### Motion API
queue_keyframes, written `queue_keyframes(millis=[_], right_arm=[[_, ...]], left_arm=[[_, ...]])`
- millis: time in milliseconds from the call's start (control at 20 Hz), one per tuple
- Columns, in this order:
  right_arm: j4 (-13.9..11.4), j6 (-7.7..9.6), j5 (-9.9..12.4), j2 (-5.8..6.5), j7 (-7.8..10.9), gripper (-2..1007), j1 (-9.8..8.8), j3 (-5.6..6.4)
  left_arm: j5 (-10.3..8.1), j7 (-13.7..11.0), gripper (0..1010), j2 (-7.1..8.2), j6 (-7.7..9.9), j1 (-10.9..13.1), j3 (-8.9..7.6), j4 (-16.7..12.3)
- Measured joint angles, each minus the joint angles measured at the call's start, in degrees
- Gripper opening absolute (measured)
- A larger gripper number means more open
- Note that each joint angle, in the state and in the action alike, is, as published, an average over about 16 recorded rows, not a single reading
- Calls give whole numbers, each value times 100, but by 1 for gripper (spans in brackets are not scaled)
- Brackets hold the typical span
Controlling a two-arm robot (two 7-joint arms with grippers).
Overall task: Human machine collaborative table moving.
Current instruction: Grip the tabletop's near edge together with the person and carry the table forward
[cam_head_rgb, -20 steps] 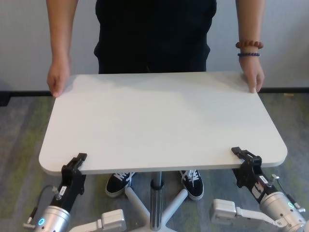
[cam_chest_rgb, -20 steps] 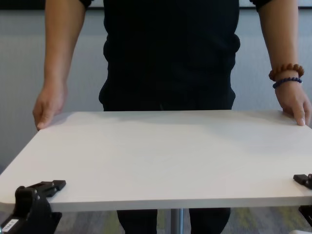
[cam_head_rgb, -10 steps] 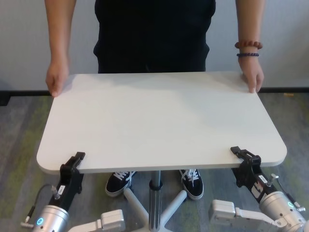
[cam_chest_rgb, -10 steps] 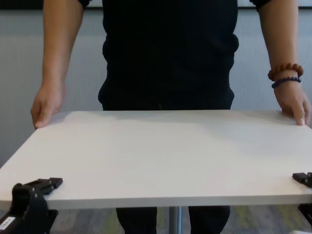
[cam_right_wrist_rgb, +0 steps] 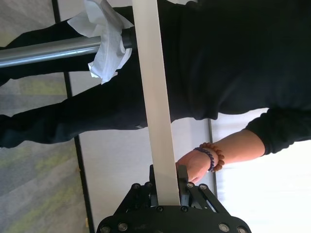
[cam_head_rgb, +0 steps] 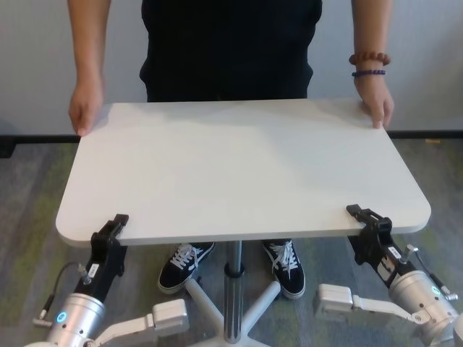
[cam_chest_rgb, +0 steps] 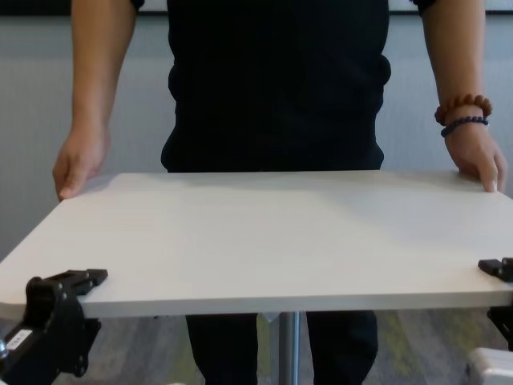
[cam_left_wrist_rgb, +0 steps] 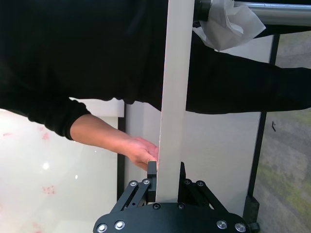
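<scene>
Both pincers (cam_head_rgb: 116,224) (cam_head_rgb: 359,215) clamp the table's (cam_head_rgb: 239,166) near edge.

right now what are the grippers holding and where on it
Both hold the table by its near edge: left gripper at the near left corner, right gripper at the near right corner.

Grey carpet (cam_head_rgb: 29,188) with greenish streaks, pale wall (cam_head_rgb: 36,65) behind
</scene>
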Motion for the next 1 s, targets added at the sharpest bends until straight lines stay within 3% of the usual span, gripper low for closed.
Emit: queue_keyframes(millis=[450, 1000], right_arm=[[218, -39, -48, -10, -58, 203, 278, -56], [580, -104, -68, -52, -187, 203, 562, -135]], left_arm=[[121, -28, 221, -210, -94, -241, -28, 193], [283, -29, 220, -401, -143, -509, 58, 452]])
